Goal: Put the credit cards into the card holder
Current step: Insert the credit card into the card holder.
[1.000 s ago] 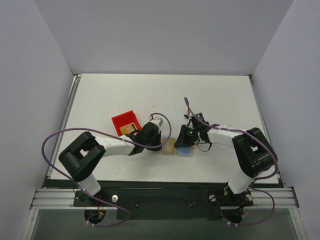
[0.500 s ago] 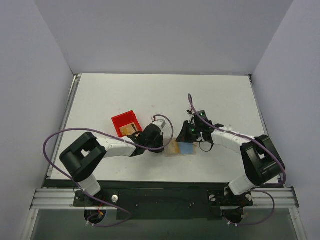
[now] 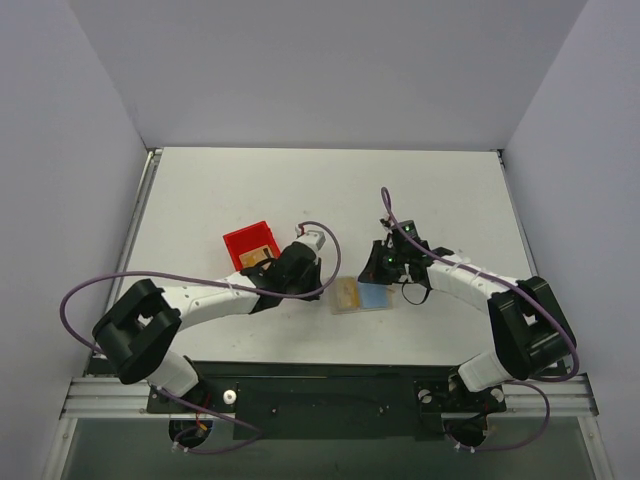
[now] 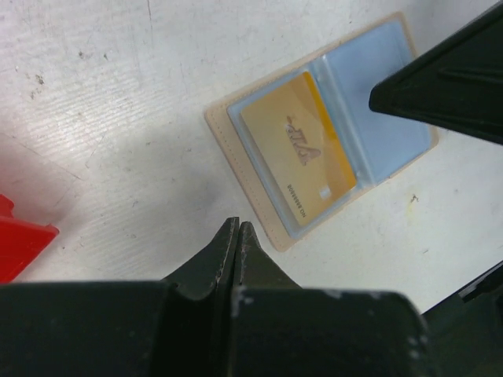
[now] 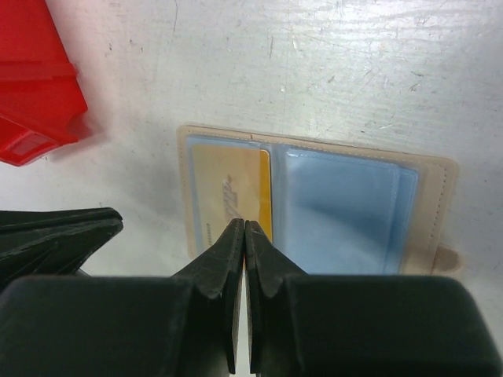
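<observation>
Pressing its two black fingertips flat together on nothing, the left pincer sits at the lower middle of its wrist view, just beside the lower corner of the small beige-tan folding card holder. The right pincer is likewise clenched and empty. Its tip lies over the holder's middle fold, though I cannot tell whether it touches.

The card holder lies opened flat on the white surface, between the two arms at the lower centre of the overhead view. Its light blue lining with clear pockets faces up, and a snap tab juts from one short edge. One orange-yellow rectangular credit card with pale lettering sits in the left pocket.

A red plastic bin stands well left of the holder, with an orange-tan flat piece inside.
</observation>
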Robot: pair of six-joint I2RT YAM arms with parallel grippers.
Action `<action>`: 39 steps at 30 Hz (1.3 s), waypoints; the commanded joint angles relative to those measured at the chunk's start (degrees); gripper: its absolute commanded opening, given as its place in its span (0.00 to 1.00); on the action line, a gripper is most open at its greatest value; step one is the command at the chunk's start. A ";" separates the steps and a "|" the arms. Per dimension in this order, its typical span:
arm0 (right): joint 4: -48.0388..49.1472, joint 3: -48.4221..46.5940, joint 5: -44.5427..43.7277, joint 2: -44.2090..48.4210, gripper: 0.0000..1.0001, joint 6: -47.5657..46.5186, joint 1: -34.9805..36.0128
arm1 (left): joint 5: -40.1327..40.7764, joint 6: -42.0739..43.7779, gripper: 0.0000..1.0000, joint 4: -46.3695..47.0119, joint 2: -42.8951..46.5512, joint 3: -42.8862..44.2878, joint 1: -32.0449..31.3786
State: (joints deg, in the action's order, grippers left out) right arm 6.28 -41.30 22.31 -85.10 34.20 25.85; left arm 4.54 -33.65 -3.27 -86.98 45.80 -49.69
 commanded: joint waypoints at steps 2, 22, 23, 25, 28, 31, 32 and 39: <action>-2.07 -1.07 0.72 -0.06 0.00 -1.50 -0.18 | 0.66 0.96 0.00 -0.78 -0.73 2.45 0.56; -15.60 -8.80 -16.67 -6.13 0.00 -5.98 9.22 | -2.78 0.60 0.00 4.85 -6.09 2.80 0.39; -15.95 -8.89 -17.11 -6.13 0.00 -6.16 9.22 | -2.86 0.60 0.00 4.85 -6.18 2.63 0.39; -16.56 -9.06 -18.08 -5.96 0.00 -6.25 9.40 | -2.95 0.51 0.00 5.03 -6.45 2.80 0.39; -17.71 -9.76 -20.19 -6.48 0.00 -6.42 9.57 | -3.04 0.60 0.00 5.11 -7.06 2.89 0.39; -18.32 -10.20 -20.46 -7.27 0.00 -6.77 9.84 | -3.13 0.69 0.00 5.20 -7.41 3.07 0.39; -18.32 -10.38 -20.29 -7.45 0.00 -6.77 9.92 | -3.30 0.69 0.00 5.38 -7.50 3.15 0.39; -18.24 -11.52 -19.40 -9.20 0.00 -7.39 11.16 | -3.39 0.69 0.00 5.46 -8.21 3.15 0.39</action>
State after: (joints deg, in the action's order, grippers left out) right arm -9.61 -50.68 3.99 -93.47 27.86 35.92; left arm 1.93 -33.58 0.08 -94.89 46.87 -49.41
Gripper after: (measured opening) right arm 0.001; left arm 0.021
